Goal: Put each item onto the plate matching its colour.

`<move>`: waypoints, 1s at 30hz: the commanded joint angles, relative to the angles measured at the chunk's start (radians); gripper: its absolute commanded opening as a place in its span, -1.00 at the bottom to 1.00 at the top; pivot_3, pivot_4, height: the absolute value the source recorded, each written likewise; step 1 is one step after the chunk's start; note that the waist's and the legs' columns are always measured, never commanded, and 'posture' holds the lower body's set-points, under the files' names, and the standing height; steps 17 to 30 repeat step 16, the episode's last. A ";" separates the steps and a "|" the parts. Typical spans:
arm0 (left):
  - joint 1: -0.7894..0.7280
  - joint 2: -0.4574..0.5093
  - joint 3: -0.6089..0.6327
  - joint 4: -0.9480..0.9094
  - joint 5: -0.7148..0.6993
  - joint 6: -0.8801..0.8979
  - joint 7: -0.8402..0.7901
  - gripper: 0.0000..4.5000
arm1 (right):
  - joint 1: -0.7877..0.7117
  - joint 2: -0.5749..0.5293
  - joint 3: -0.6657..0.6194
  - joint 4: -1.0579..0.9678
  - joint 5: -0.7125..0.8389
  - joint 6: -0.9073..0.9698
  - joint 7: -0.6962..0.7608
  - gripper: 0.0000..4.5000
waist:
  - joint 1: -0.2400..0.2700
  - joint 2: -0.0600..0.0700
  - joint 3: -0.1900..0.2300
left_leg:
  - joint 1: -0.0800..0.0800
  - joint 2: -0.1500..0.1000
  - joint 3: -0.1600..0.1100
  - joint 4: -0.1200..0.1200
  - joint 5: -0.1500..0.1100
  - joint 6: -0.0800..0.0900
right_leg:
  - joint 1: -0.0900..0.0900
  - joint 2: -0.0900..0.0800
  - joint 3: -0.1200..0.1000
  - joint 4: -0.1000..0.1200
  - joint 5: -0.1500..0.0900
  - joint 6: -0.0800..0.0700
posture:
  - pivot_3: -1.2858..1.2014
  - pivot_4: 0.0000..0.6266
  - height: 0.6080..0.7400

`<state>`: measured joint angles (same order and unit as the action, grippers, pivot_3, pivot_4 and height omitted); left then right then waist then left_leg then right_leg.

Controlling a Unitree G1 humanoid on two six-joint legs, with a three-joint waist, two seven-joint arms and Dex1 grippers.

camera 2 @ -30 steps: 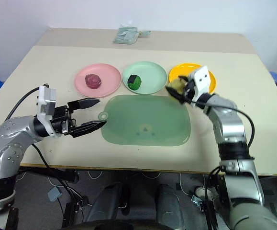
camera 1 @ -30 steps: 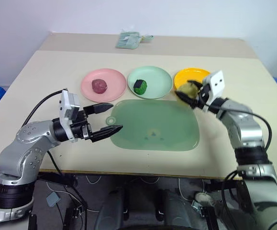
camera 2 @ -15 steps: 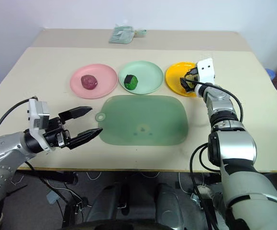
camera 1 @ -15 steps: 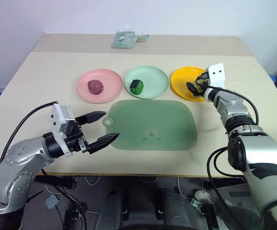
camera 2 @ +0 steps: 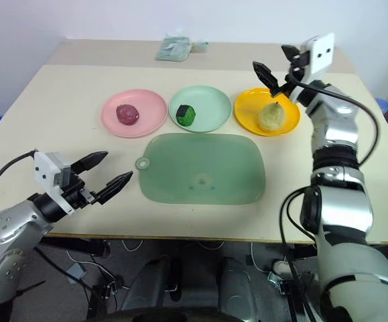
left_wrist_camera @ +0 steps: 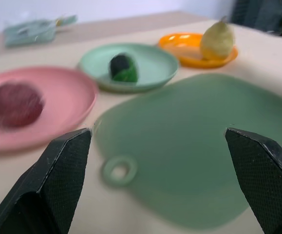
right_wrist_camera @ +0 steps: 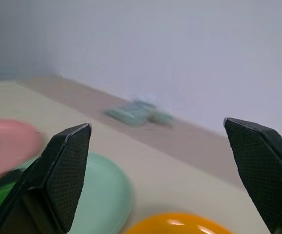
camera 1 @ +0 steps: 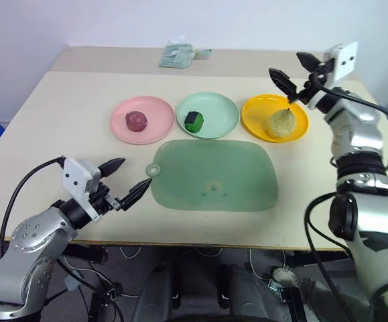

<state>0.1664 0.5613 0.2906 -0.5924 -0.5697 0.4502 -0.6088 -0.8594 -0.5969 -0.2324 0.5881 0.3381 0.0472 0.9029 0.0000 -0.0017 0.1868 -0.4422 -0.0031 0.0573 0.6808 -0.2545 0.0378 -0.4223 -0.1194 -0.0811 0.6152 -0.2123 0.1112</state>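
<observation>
Since a second ago, right gripper has released the pale yellow pear onto the orange-yellow plate and risen, jaws spread, empty. Nearest, left gripper hangs open. Beyond: red-purple lump on pink plate, green cube on mint plate. Sorting appears complete.

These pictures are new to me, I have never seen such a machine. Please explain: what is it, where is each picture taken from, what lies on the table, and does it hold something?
It is a humanoid robot with two arms. Two pictures come from its head, looking down; two from cameras on its wrists, where black fingers rise from below. On the table stand a pink plate with a red lump, a green plate with a green cube, and a yellow plate with a pear. A green mat lies nearer. The left gripper and right gripper are open and hold nothing.
</observation>
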 commanded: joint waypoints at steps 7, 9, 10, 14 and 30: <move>0.012 -0.008 0.005 0.017 0.047 -0.085 0.000 1.00 | 0.701 -0.128 -0.152 -0.818 0.238 0.434 -0.030 0.98 | 0.014 0.008 -0.003 | 0.000 0.000 0.002 0.001 0.000 0.000 | -0.002 -0.002 0.001 -0.001 -0.001 -0.005 | 0.03 -0.52 1.00; -0.005 -0.008 -0.005 0.034 0.060 -0.089 0.003 1.00 | 0.786 -0.121 -0.181 -0.877 0.236 0.443 -0.058 0.98 | 0.010 0.008 -0.004 | 0.001 0.000 0.002 0.001 -0.001 -0.001 | -0.001 -0.001 0.001 -0.001 -0.001 -0.006 | 0.03 -0.52 1.00; -0.014 -0.009 -0.010 0.041 0.065 -0.091 0.006 1.00 | 0.811 -0.116 -0.190 -0.892 0.236 0.445 -0.070 0.98 | 0.011 0.009 -0.004 | 0.001 0.001 0.002 0.001 -0.001 -0.001 | -0.001 -0.001 0.001 -0.001 -0.001 -0.006 | 0.03 -0.52 1.00; -0.041 -0.010 -0.018 0.068 0.077 -0.099 0.004 1.00 | 0.858 -0.106 -0.194 -0.909 0.227 0.429 -0.094 0.98 | 0.013 0.009 -0.004 | 0.001 0.001 0.002 0.001 0.000 0.000 | -0.002 0.000 0.001 -0.001 -0.002 -0.007 | 0.03 -0.52 1.00; -0.053 -0.008 -0.020 0.077 0.076 -0.091 0.007 1.00 | 0.858 -0.109 -0.196 -0.902 0.232 0.427 -0.098 0.98 | 0.013 0.009 -0.004 | 0.000 0.001 0.002 0.001 0.000 0.000 | -0.002 0.000 0.001 -0.001 -0.002 -0.007 | 0.03 -0.52 1.00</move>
